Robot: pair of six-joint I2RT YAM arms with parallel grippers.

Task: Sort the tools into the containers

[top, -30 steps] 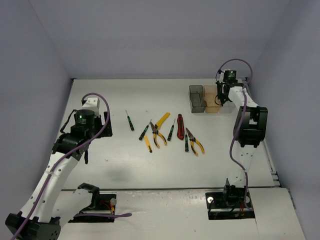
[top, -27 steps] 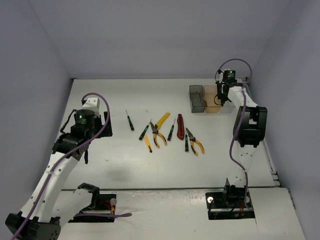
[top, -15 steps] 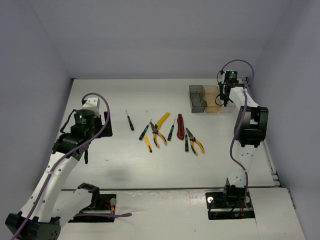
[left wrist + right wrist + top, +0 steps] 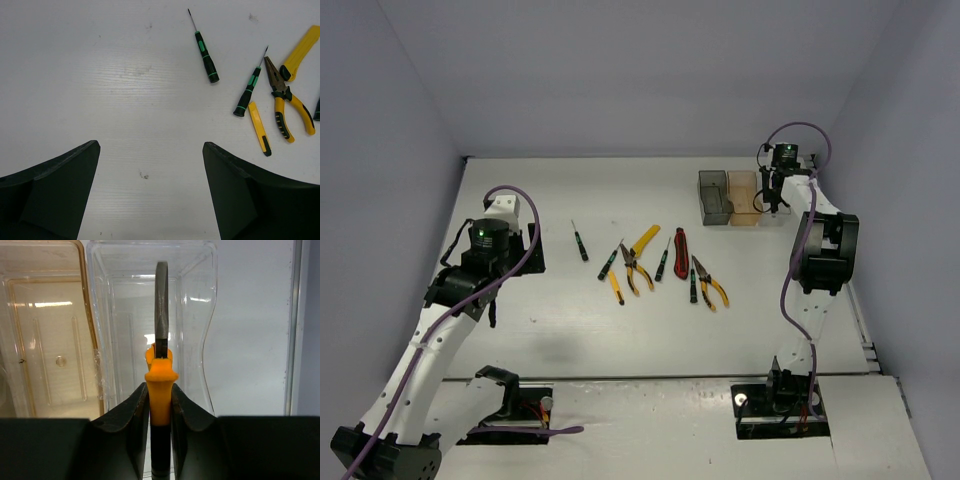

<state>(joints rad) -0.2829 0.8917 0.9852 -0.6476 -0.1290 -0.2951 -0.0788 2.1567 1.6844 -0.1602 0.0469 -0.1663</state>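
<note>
Now the right end effector, clamped on orange-handled pliers, hangs right above the clear bin, pliers nose pointing into it.

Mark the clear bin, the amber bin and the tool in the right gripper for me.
clear bin (image 4: 185, 320): right wrist view, bare floor right of the tool.
amber bin (image 4: 50, 340): right wrist view, bare floor.
orange-handled tool (image 4: 160, 385): right wrist view, orange part of its handle.

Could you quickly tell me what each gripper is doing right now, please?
Left gripper: open, holding nothing.
Right gripper: shut on orange-handled pliers above the clear bin.
</note>
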